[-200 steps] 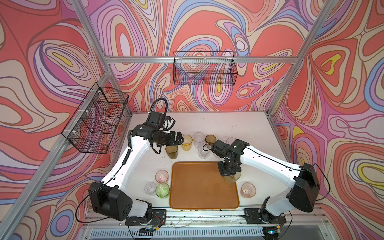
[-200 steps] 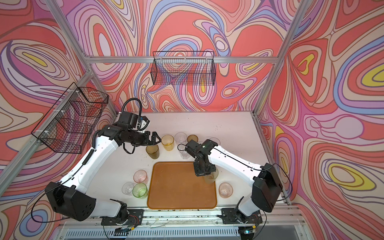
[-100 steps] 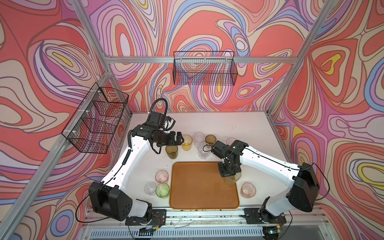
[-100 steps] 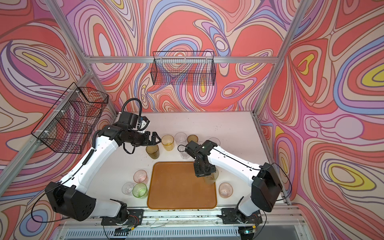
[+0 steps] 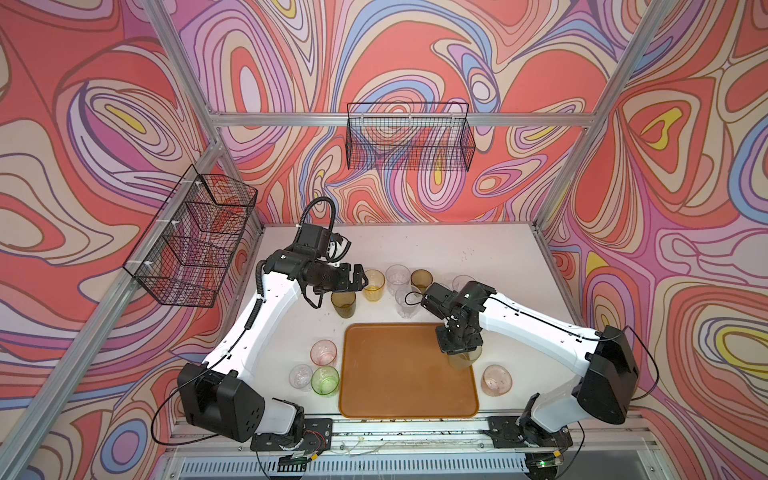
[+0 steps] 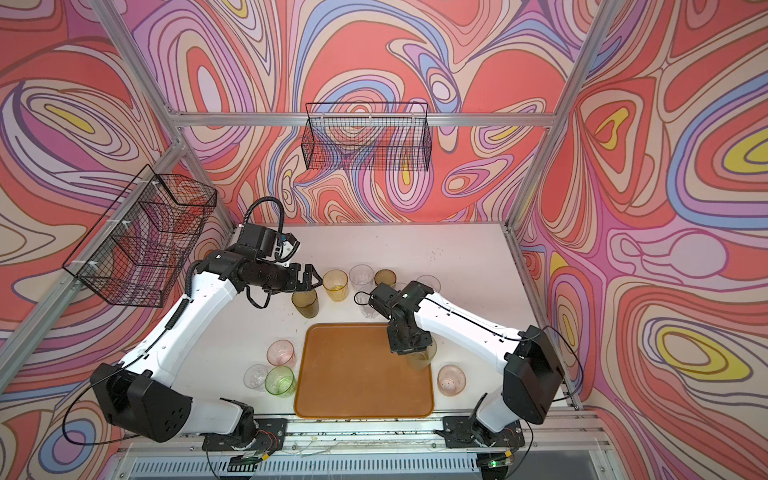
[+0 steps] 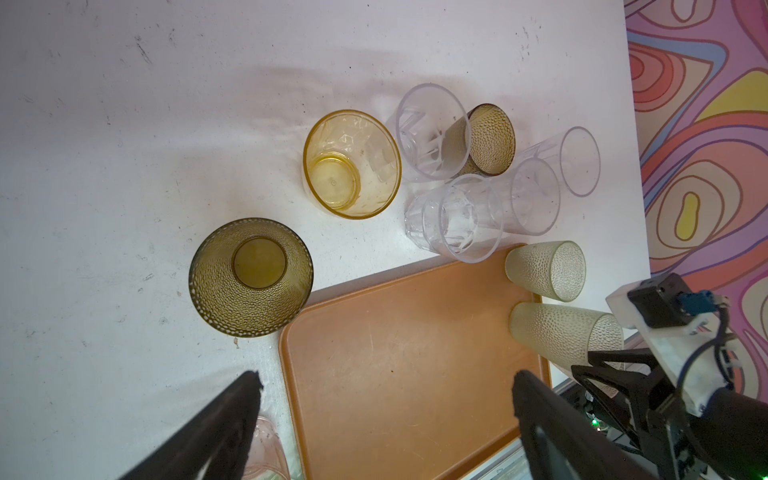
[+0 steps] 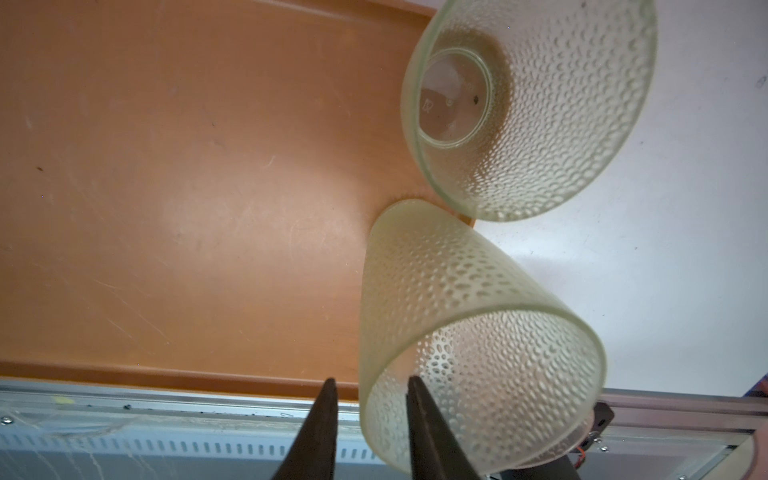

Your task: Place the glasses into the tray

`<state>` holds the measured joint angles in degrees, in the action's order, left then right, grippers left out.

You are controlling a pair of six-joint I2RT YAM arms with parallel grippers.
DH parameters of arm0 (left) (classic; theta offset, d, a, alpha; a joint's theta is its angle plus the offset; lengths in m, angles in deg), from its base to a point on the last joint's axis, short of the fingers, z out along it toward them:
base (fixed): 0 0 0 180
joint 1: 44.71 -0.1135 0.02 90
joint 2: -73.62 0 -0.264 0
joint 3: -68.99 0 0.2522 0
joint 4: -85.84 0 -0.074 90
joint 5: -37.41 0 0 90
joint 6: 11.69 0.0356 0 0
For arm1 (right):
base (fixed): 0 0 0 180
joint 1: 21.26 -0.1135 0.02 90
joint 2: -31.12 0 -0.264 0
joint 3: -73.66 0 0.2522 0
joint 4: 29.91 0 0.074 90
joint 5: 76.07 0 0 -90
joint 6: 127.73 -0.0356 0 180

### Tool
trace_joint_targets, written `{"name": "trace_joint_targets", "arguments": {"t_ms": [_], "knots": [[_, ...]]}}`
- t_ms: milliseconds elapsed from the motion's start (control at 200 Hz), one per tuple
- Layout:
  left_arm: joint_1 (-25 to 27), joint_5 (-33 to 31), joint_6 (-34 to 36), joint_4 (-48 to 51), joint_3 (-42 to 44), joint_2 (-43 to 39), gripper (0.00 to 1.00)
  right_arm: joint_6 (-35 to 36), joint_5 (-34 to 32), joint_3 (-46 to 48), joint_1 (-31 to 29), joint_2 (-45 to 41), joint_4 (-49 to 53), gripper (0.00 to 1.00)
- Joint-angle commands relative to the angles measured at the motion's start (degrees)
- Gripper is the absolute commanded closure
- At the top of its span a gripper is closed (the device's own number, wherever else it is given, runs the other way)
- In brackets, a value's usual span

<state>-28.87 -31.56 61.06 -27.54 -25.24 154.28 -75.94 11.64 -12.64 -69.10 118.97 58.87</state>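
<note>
**Both top views.**
- The tray (image 5: pixel 395 374), orange-brown, lies flat at the front centre of the white table (image 5: pixel 478 249).
- The right gripper (image 5: pixel 457 351) points straight down over the tray's right side, at the mouth of a pale green tumbler (image 5: pixel 466 362). That tumbler sits just inside the right rim, long axis near upright, mouth up.
- The left gripper (image 5: pixel 363 279) points down and to the right, jaws spread wide and empty. It is just beside the amber tumbler (image 5: pixel 373 284) and near the olive tumbler (image 5: pixel 343 304).
- Off the tray, mouths up:
  - behind it, the clear tumblers (image 5: pixel 397 274) and the brown tumbler (image 5: pixel 420 277);
  - to its left, a pink tumbler (image 5: pixel 323 352) and a bright green tumbler (image 5: pixel 325 380).

**Left wrist view.**
- The black fingers (image 7: pixel 224 424) stand far apart with nothing held between them.
- The olive tumbler stands off the tray at its far-left corner.
- A second pale green tumbler (image 7: pixel 546 270) stands by the far-right corner, mouth up, next to the first.

**Right wrist view.**
- The right gripper's jaws are slightly parted astride the first tumbler's rim, one finger inside the mouth and one outside.
- A gap shows between the outer finger and the wall, so the rim is not clamped.
- The mouth faces the camera and the narrow base points down at the tray. I cannot tell whether the base rests on it.
- The second pale green tumbler is close beside the first. I cannot tell whether they touch.
</note>
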Motion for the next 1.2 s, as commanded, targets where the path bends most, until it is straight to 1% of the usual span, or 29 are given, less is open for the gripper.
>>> {"name": "trace_joint_targets", "arguments": {"t_ms": [0, 220, 356, 521, 711, 836, 1017, 1197], "knots": [[0.6, 0.7, -0.7, -0.2, -1.0, 0.2, 0.03, -1.4, -1.7, -2.0, -0.8, -1.8, 1.9, 0.66], [1.4, 0.6, -1.0, -0.5, -1.4, 1.0, 0.03, -3.6, -2.5, -2.8, -1.1, -5.2, 5.2, 0.62], [1.4, 0.2, -0.5, -0.3, -1.6, 0.9, 0.03, -5.2, -3.1, -4.0, -1.2, -7.1, 9.7, 0.60], [1.5, -0.2, -0.1, 0.0, -2.3, 1.1, 0.03, -8.2, -2.6, -3.5, -1.5, -11.5, 12.8, 0.58], [1.4, 0.2, 0.0, 0.0, -2.4, 2.0, 0.03, -10.9, -1.0, 0.8, -1.6, -16.6, 14.0, 0.57], [1.4, -0.1, 0.0, -0.4, -2.1, 2.0, 0.03, -12.3, -1.3, 3.5, -1.6, -19.3, 15.4, 0.57], [1.5, 0.3, 0.1, -0.1, -2.3, 2.3, 0.03, -15.3, 0.5, 10.2, -1.6, -24.4, 11.8, 0.56], [1.5, 0.6, 0.0, -0.5, -2.1, 2.3, 0.03, -17.5, 1.6, 15.9, -1.6, -27.5, 8.1, 0.57]]}}
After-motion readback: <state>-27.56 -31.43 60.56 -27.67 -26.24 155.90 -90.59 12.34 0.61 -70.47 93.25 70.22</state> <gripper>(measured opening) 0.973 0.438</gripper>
